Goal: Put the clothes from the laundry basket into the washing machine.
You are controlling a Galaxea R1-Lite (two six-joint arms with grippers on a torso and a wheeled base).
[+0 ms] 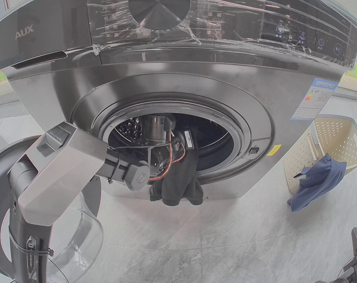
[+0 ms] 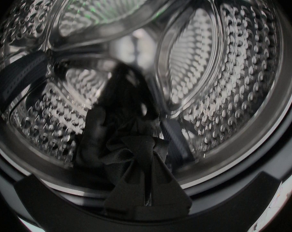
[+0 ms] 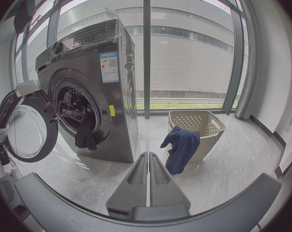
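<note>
Clothes, head view: black garment (image 1: 182, 179) half inside the washing machine (image 1: 233, 95), the rest hanging out; blue garment (image 1: 318, 179) draped on the laundry basket (image 1: 344, 136) | left wrist view: left gripper (image 2: 147, 165) clamped on black garment at the drum (image 2: 236, 81) | right wrist view: right gripper (image 3: 148, 157) fingers together, empty; I judge the blue garment is left to load.

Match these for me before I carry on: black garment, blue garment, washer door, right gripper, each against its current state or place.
Things:
1. black garment
2. blue garment
3. washer door
4. right gripper

States:
a. swung open
b. shut, holding nothing
c. draped over the rim of the laundry basket
d. hanging out of the drum opening

Pairs: 1-d, 2-c, 3-a, 4-b
</note>
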